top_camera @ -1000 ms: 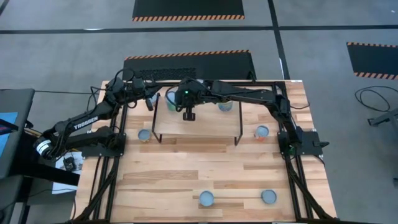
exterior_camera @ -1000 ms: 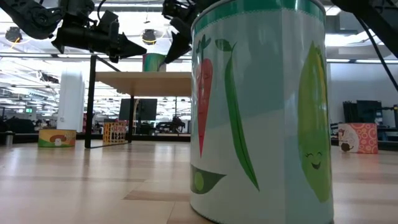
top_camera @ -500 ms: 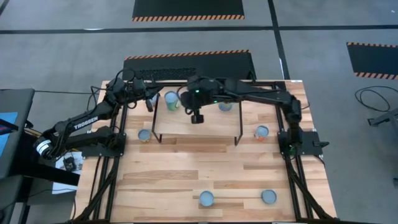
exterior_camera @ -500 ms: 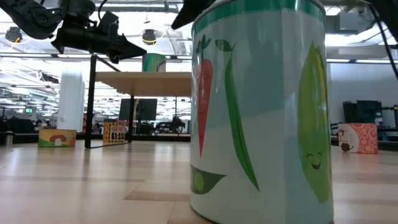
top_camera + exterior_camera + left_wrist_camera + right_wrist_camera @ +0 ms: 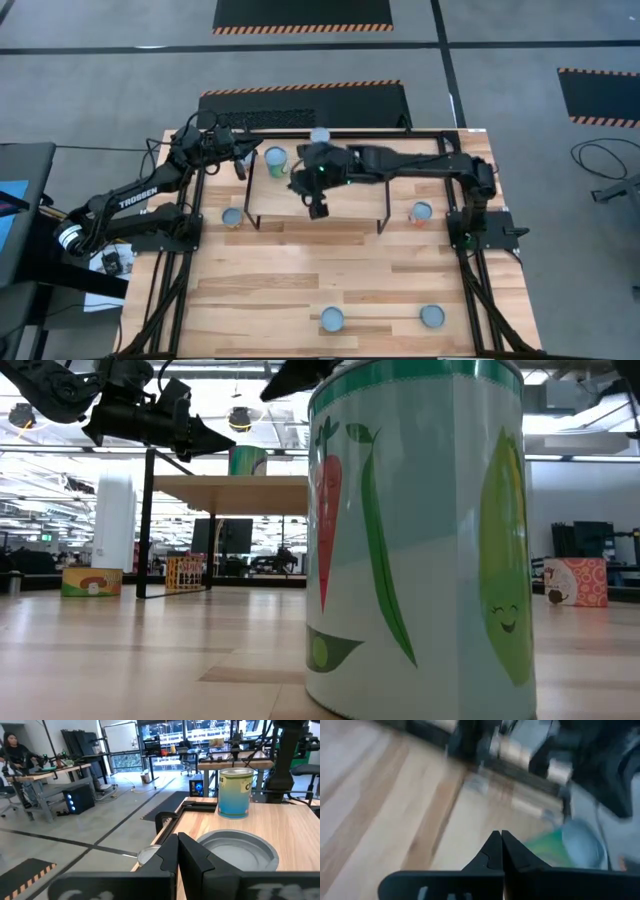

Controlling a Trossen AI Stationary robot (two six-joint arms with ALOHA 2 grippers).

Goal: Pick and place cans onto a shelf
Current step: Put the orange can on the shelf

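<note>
Hovering at upper centre of the high view, we are keeping our right gripper [image 5: 318,210] closed and empty over the shelf [image 5: 345,195]. We are holding our left gripper [image 5: 241,165], also closed and empty, left of the green can [image 5: 276,159].

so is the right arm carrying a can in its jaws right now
No, the right gripper shows its jaws pressed together with nothing between them, hovering above the shelf.

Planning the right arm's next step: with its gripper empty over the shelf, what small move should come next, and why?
Probably swing the right gripper toward the can on the table by the shelf's right legs. Its fingers are shut on nothing, one green can already stands on the shelf, and that can looks nearest.
</note>
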